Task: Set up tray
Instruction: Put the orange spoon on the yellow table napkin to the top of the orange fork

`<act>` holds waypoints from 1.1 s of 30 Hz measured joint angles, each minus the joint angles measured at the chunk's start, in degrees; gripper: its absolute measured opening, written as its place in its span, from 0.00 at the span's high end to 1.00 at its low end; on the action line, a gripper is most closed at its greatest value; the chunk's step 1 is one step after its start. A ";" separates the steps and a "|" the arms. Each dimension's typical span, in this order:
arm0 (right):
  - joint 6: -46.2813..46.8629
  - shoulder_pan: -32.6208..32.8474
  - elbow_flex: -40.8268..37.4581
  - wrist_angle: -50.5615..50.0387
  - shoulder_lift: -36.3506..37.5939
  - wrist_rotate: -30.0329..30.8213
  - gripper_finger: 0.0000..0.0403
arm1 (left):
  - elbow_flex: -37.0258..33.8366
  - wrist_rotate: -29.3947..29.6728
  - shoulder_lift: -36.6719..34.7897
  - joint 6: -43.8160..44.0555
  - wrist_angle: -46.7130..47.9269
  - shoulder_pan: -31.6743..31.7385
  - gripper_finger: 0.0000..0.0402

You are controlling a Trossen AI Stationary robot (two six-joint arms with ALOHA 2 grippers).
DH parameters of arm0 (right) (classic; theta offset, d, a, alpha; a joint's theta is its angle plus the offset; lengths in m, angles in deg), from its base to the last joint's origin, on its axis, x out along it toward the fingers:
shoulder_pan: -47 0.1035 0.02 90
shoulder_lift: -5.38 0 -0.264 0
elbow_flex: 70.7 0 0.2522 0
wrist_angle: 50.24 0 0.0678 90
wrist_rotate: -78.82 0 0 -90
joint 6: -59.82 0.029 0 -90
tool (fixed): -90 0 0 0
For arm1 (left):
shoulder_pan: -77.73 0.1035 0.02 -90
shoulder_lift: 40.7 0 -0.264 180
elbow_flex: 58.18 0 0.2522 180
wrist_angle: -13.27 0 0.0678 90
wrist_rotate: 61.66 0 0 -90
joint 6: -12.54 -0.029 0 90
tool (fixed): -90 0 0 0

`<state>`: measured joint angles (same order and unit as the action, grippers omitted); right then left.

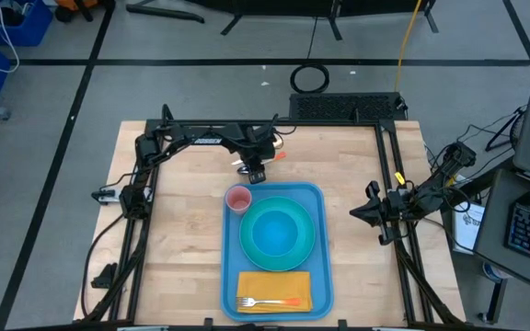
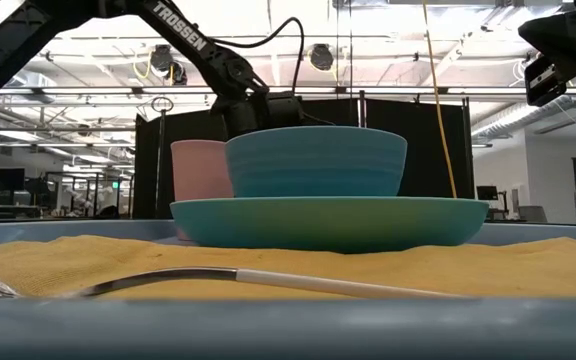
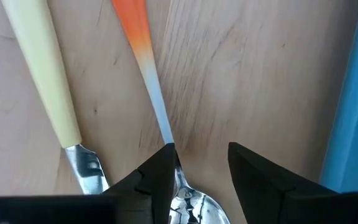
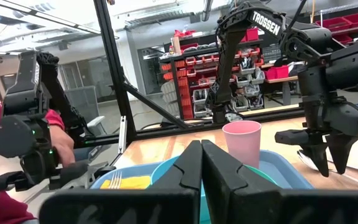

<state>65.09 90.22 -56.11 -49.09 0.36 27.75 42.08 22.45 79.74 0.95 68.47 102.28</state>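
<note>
The tray (image 1: 321, 241) lies in the middle of the desk (image 1: 178, 239) toward its near edge, long axis running from twelve to six o'clock in the high view. It already carries a pink cup (image 1: 238, 199) in its far-left corner, a turquoise plate (image 1: 276, 232) with a bowl at its centre, and a yellow-orange napkin (image 1: 274, 292) with a fork (image 1: 267, 302) at the six o'clock end.

Just beyond the tray's far-left corner, at about eleven o'clock from the plate, two more utensils lie on the bare wood: a spoon with an orange-to-pale handle (image 3: 149, 62) and a knife with a cream handle (image 3: 42, 74). In the left wrist view the two handles lie roughly side by side, close but apart, the tray's blue rim near the spoon on the side away from the knife.

The left pincer (image 1: 256, 172) hangs right over them, half open, its fingers straddling the spoon's neck where the handle meets the bowl; one finger (image 3: 157, 177) looks to touch the neck, yet nothing seems gripped so far. From this pincer the tray lies at about five o'clock, a short carry.

The right pincer (image 1: 361, 213) waits at three o'clock off the tray's right edge, fully closed and empty. The left arm is plainly the nearer one to the spoon.
</note>
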 joint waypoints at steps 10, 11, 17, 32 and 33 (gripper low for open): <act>0.00 0.00 0.02 0.02 0.00 0.00 1.00 | -0.09 6.06 -0.31 1.24 -0.82 -0.17 0.62; 0.00 -0.02 0.00 0.02 0.00 0.00 1.00 | -0.09 6.14 -0.31 1.26 -0.82 -0.26 0.62; -0.01 -0.01 0.01 0.02 0.00 0.00 1.00 | -0.09 6.70 -0.39 0.98 -0.89 -0.59 0.62; 0.00 -0.01 0.01 0.02 0.00 -0.01 1.00 | 1.07 5.86 -0.57 -0.26 -0.45 -0.58 0.62; -0.02 -0.01 0.01 0.02 0.00 -0.01 1.00 | 1.07 5.75 -0.57 -0.12 -0.47 -0.57 0.62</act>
<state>65.08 90.21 -56.11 -49.06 0.36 27.75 43.16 28.19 79.17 0.83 68.00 101.71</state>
